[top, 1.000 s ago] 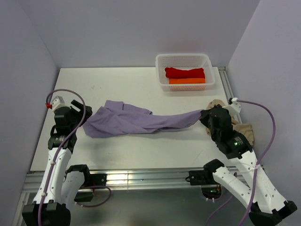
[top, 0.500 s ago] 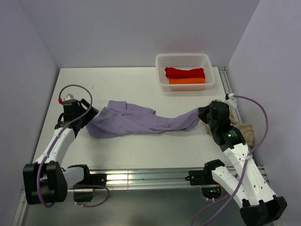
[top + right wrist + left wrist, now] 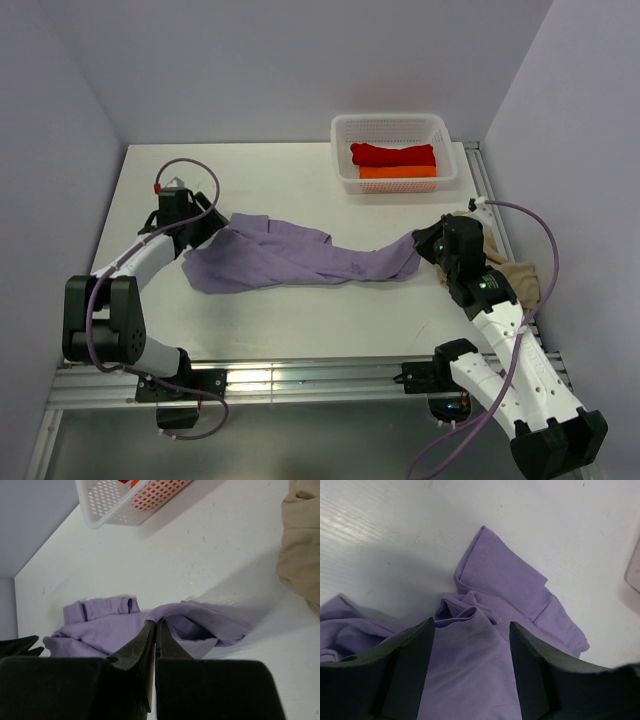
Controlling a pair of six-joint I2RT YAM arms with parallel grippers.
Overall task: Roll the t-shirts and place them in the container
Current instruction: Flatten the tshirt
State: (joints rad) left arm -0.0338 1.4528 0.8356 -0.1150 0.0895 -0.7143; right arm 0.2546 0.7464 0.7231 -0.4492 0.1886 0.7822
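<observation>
**A:** Where's the lavender t-shirt [image 3: 290,262]?

**B:** Mid-table [image 3: 280,180], strung out from 9 to 3 o'clock, crumpled, not rolled yet.

**A:** Grips?

**B:** The right gripper [image 3: 155,625] is at the 3 o'clock end, jaws pressed fully together. A raised fold of cloth runs up into the tips, so it reads as a pinch anchoring that end. The left gripper [image 3: 212,232] is at the 9 o'clock end with its fingers [image 3: 415,660] spread wide, straddling a bunched ridge, not clamped on it. My guess is it's lining up a grab so both ends can be pulled flat before rolling.

**A:** Other shirts?

**B:** The red t-shirt [image 3: 392,154] and orange t-shirt [image 3: 397,172] sit as rolls in the basket [image 3: 345,180] at 1 o'clock and look done. The beige t-shirt [image 3: 515,275] is heaped at 4 o'clock with no gripper on it.

**A:** Blind spots?

**B:** The beige one is mostly behind the right arm [image 3: 495,310] and cut off in the wrist view. One sleeve [image 3: 505,580] shows at 12 o'clock of the left fingers. I can't tell which end is hem or collar. The right fingertips hide their own contact patch.
</observation>
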